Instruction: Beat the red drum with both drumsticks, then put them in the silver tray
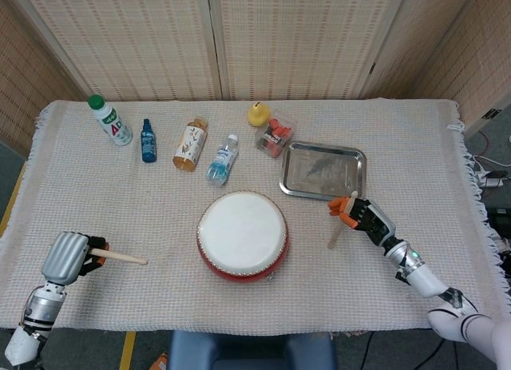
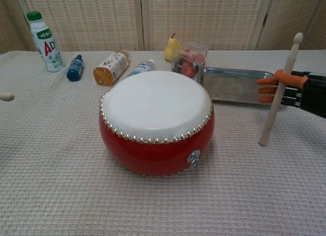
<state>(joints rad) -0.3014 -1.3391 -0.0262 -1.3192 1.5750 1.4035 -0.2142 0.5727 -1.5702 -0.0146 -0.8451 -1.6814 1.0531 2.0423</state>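
At far left, the left hand (image 1: 70,256) is wrapped around a wooden drumstick (image 1: 124,257) lying level over the cloth-covered surface (image 1: 160,210). The red drum (image 1: 242,235) sits centre. Right of it, the right hand (image 1: 363,216) pinches a second drumstick (image 2: 279,93) nearly upright, beside the silver tray (image 1: 323,171). The sticks look light, stiff and smooth; mid-shaft holds suit.

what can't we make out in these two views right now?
- Left robot hand: outside the chest view, where only its drumstick tip pokes in at the left edge.
- Right robot hand: cut by the chest view's right edge; only the orange fingers on the right drumstick and part of the black hand body show.
- Bottle labels: too small to read in the head view.
- Clear box contents: red shapes, too small to identify.
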